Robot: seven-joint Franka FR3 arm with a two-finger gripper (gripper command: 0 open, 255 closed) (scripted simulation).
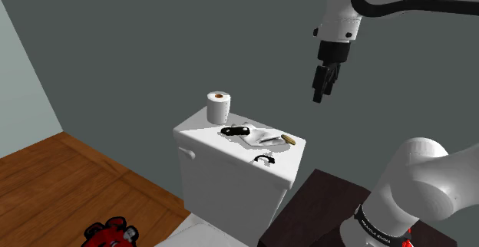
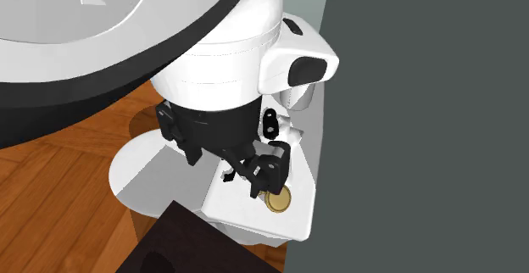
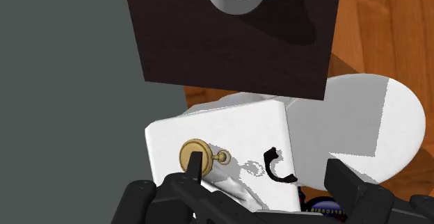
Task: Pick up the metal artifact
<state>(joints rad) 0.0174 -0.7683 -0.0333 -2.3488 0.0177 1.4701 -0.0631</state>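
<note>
Gripper (image 1: 322, 96) hangs in the air above the tank (image 1: 230, 180), over the end of the lid nearest the stand (image 1: 322, 207), touching nothing. Fingers (image 3: 342, 177) spread apart with nothing between them, pointing down at the lid. Gold disc (image 3: 195, 154), round with a small knob on one side, lies flat on the tank's lid at the corner toward the wall (image 1: 153, 46) and the stand. Seen along the hand, one fingertip overlaps the disc's rim, but from the side the hand is well above the tank. Black hook (image 3: 272, 165), a thin curved piece, lies on the same lid near the tank's front edge, apart from the disc. Another black piece (image 1: 234, 131) lies near the middle of the lid. White roll (image 1: 219, 106) stands upright at the tank's far end, away from the stand. Dark brown stand sits just beside the tank, with the arm's base on top. Pale bowl (image 3: 375, 118) juts out in front of the tank. Wood floor (image 1: 69, 169) spreads out from the tank. Red thing (image 1: 111, 234) on the floor, well out in front of the tank; too little of it is seen to name.
</note>
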